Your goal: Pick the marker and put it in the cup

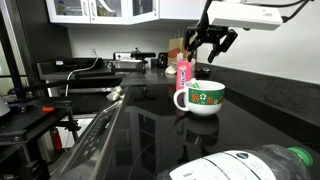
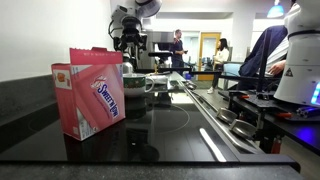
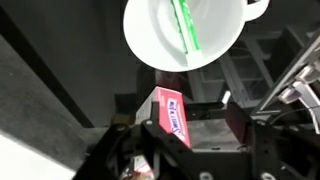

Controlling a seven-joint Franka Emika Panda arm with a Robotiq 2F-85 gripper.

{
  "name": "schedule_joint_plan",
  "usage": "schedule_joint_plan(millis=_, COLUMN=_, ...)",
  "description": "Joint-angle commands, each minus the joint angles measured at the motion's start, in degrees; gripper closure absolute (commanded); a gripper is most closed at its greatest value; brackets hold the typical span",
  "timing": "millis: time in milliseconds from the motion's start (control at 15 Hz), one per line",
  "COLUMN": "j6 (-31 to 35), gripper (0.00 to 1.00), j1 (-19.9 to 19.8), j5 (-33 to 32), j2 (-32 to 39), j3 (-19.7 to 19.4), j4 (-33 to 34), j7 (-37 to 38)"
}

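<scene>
The cup, a white mug with a green patterned band (image 1: 203,97), stands on the black counter; it also shows in an exterior view (image 2: 136,85) behind the pink box. In the wrist view the cup (image 3: 150,40) is seen from above, and the green marker (image 3: 186,25) lies slanted inside it. My gripper (image 1: 213,47) hangs above the cup, open and empty. It also shows in an exterior view (image 2: 130,42), and its fingers are spread apart in the wrist view (image 3: 195,128).
A pink sweetener box (image 1: 183,72) stands beside the cup, large in an exterior view (image 2: 95,92) and in the wrist view (image 3: 172,112). A clear bottle with a green cap (image 1: 250,165) lies near the front. A cooktop (image 1: 95,130) is set in the counter. People (image 2: 177,47) stand far back.
</scene>
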Motion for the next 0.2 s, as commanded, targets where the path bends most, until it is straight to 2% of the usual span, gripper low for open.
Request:
schedule_joint_plan(millis=0, j6=2.4, gripper=0.00, j1=3.9, j5=-5.3, j2=-3.1, j3=-2.8, j4=-1.2, j7=11.7)
schedule_joint_plan(millis=133, j6=2.0, gripper=0.00, j1=5.7, j5=-9.0, j2=-4.7, j3=-3.3, j4=-1.2, j7=19.2)
